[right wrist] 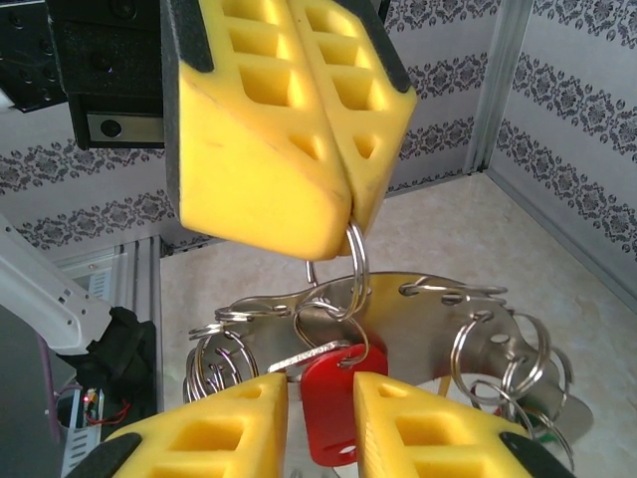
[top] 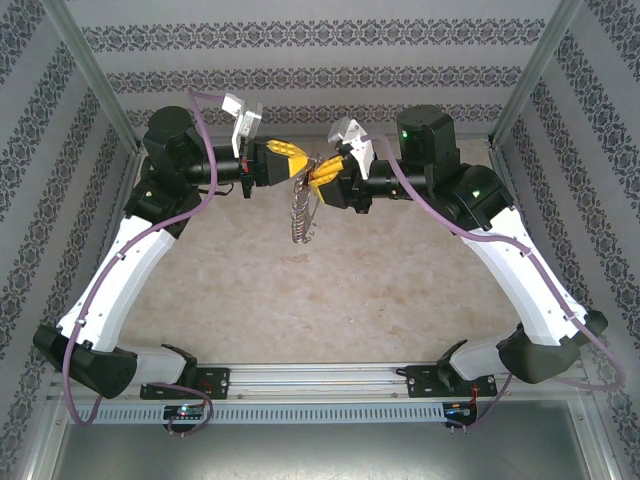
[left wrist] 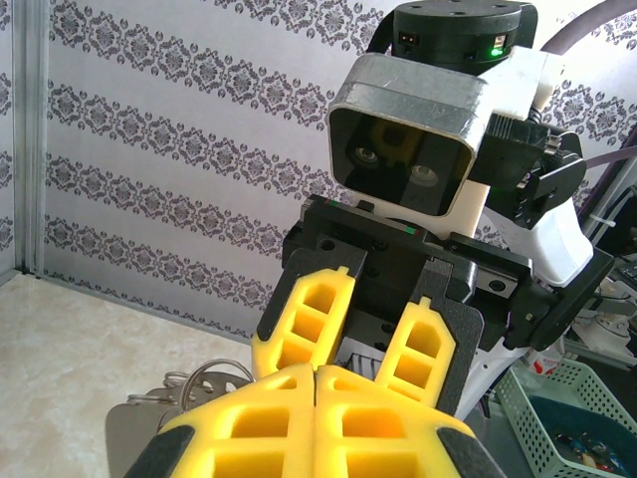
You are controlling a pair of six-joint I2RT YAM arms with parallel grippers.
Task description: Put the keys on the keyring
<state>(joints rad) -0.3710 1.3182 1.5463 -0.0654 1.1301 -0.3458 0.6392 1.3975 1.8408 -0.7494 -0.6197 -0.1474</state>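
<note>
The keyring (right wrist: 438, 329) is a curved silvery metal plate hung with several split rings, and it dangles in mid-air above the table. My left gripper (right wrist: 348, 214) reaches in from the side and is shut on one ring (right wrist: 355, 249) at the top of the bunch. A red key (right wrist: 343, 408) hangs from a ring just below that one. My right gripper (right wrist: 320, 363) is mostly shut, its yellow fingers on either side of the red key with a gap showing on the left. From overhead, both grippers (top: 305, 165) (top: 322, 180) meet tip to tip over the hanging keyring (top: 302, 215).
The beige table top (top: 330, 290) lies below the bunch, enclosed by patterned walls with aluminium posts (top: 95, 75). In the left wrist view the right arm's wrist camera (left wrist: 413, 149) faces me, and a green basket (left wrist: 567, 408) sits at the lower right.
</note>
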